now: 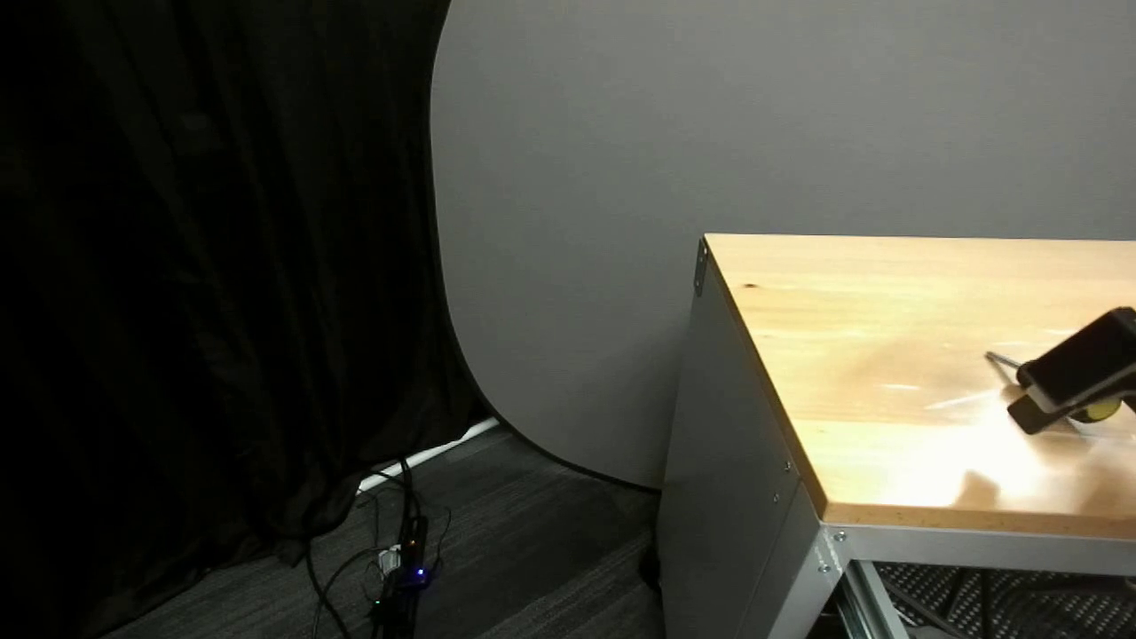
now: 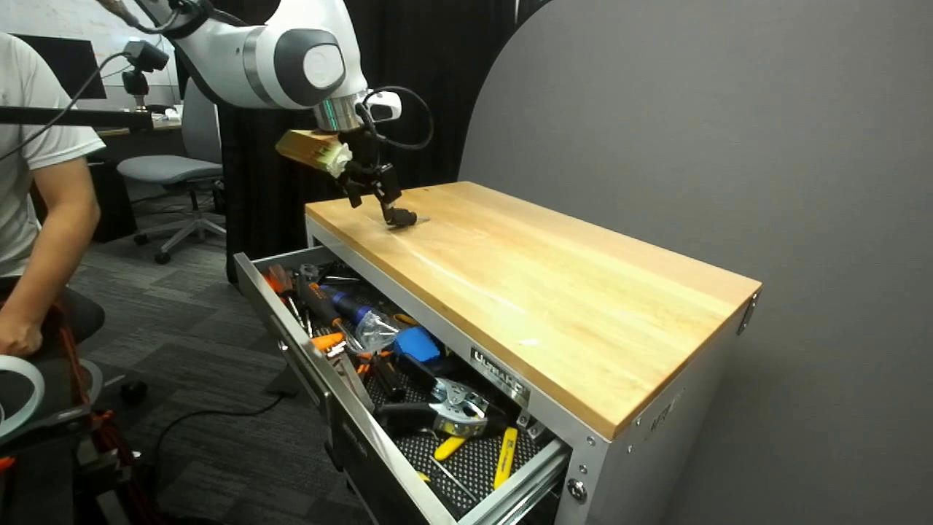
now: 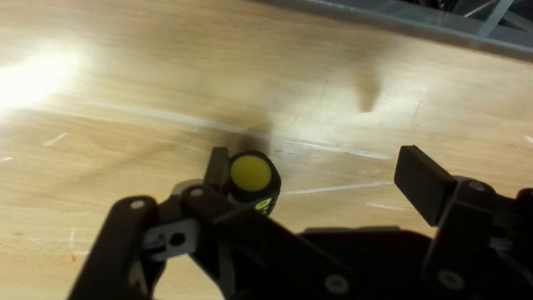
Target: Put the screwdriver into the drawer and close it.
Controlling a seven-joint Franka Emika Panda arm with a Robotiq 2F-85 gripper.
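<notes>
The screwdriver lies on the wooden tabletop. In the wrist view its black-and-yellow handle end (image 3: 250, 173) sits between the fingers, right beside the left one; whether they touch is unclear. In the exterior views, its handle (image 2: 402, 217) is by the gripper, and its thin shaft (image 1: 1004, 359) sticks out past a finger. My gripper (image 3: 318, 177) is open, low over the tabletop, with a wide gap to the right finger. It also shows in an exterior view (image 2: 372, 197). The drawer (image 2: 379, 437) is pulled open below the tabletop's front edge.
The drawer holds several tools, among them a blue-and-black one (image 2: 417, 344), a large clamp-like tool (image 2: 461, 410) and yellow handles (image 2: 505, 458). The wooden tabletop (image 2: 554, 292) tops a grey cabinet. A person (image 2: 55, 182) sits beyond the drawer's front.
</notes>
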